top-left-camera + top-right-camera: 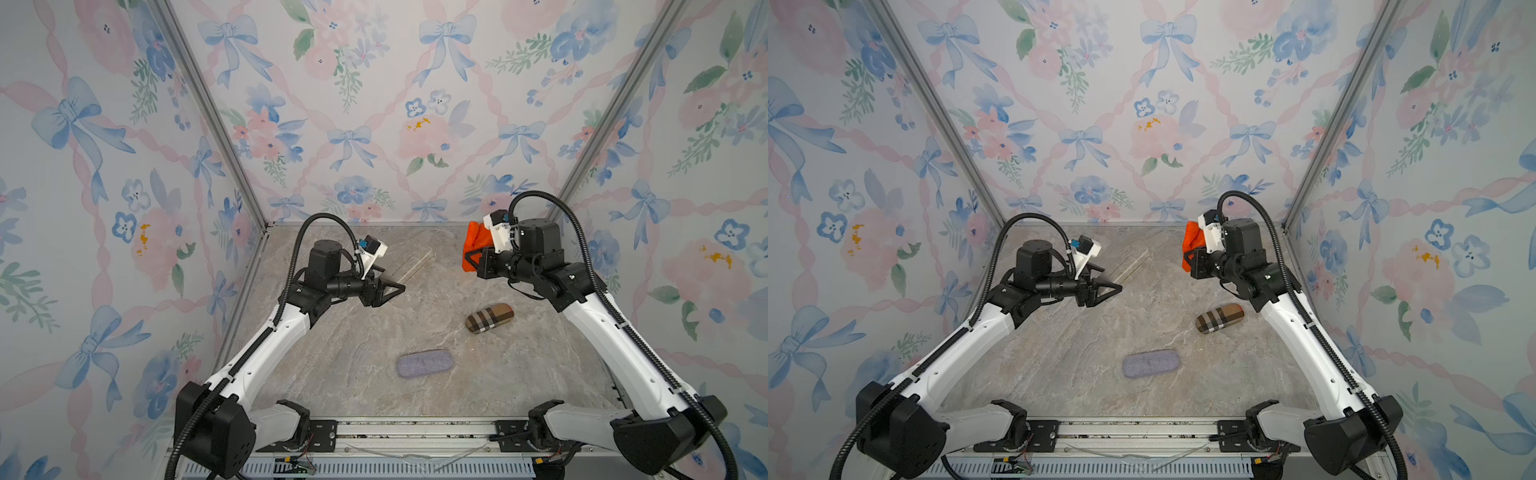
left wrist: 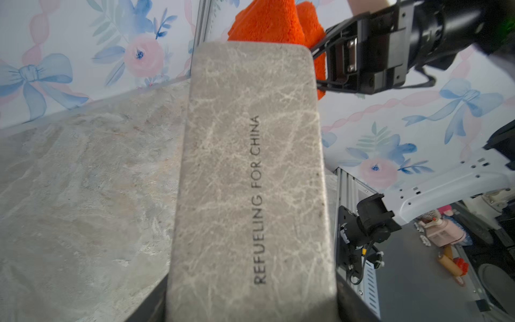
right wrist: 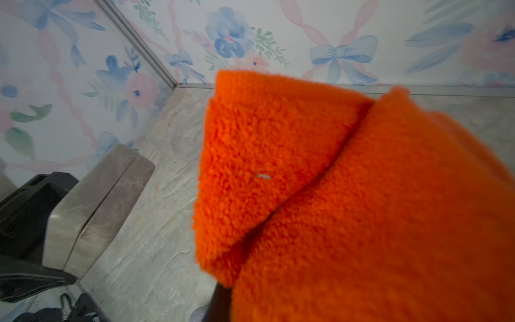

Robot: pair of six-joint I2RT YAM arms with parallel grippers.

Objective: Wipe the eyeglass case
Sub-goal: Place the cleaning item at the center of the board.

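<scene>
A grey marbled eyeglass case, printed "REFUELING FOR CHINA", is held by one end above the table. My left gripper is shut on it, a dark finger on each long side. In both top views the case blends with the table and juts from the left gripper toward the back. My right gripper hangs at the back right, shut on a bunched orange cloth. The cloth fills the right wrist view and hides the jaws. Cloth and case are apart.
A brown plaid eyeglass case lies on the marble table under the right arm. A lavender-grey case lies nearer the front middle. Floral walls close in the left, back and right. A metal rail runs along the front.
</scene>
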